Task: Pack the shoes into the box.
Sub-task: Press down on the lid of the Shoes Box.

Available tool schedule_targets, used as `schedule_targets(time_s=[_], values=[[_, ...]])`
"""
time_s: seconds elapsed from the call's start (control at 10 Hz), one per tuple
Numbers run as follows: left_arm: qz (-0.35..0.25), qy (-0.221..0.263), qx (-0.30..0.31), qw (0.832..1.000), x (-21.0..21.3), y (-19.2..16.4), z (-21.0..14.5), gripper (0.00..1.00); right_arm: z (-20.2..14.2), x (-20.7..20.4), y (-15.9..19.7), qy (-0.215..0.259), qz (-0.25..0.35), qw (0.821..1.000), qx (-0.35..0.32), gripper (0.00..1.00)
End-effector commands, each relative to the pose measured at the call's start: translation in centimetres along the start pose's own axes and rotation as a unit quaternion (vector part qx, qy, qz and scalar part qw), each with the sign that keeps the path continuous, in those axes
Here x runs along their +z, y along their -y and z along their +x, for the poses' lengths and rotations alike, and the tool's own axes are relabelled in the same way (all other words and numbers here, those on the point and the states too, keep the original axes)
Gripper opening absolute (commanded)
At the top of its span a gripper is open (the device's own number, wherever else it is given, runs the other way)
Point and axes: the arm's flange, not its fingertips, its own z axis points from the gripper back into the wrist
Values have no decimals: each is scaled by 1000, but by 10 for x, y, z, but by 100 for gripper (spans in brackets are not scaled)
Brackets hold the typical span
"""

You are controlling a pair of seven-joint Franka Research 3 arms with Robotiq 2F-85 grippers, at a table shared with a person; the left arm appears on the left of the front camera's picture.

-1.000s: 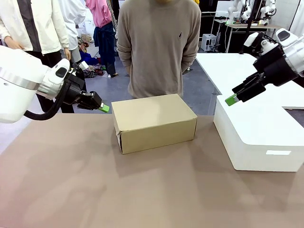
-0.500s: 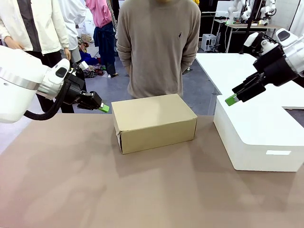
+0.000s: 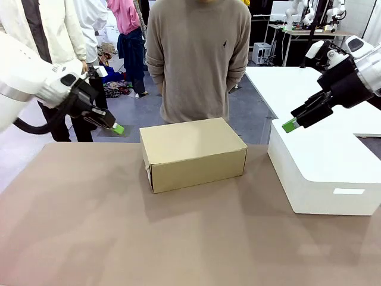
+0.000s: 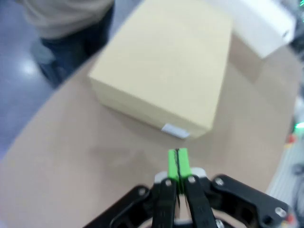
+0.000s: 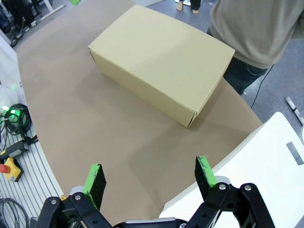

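White rounded box, probably closed, on brown table

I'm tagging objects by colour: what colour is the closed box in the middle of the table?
Plain light brown cardboard box, seen best in the right wrist view.

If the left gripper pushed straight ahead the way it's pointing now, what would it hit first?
Probably the table just short of the closed box. The left gripper, pads shut, points down toward the box's near edge; depth is unclear and the view is blurred.
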Motion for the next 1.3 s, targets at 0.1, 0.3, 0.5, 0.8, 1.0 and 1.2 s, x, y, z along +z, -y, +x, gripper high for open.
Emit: schedule_targets(time_s=[0.1,0.3,0.5,0.8,1.0,1.2], values=[[-6,-43,-45,998,37,-13,9,0,1,-1,3,14,8,1000,4,100],[-25,-56,-63,996,58,-23,5,0,1,-1,3,14,8,1000,4,100],[-16,-77,-61,995,65,-24,-4,0,1,-1,3,14,8,1000,4,100],[4,-132,-111,985,74,-13,-15,0,19,0,1,0,-6,1000,16,40],[12,-173,-132,976,76,-3,-20,0,44,-9,7,-18,-11,999,28,1],[26,-193,-145,970,80,4,-23,0,79,-24,11,-45,-15,997,56,0]])
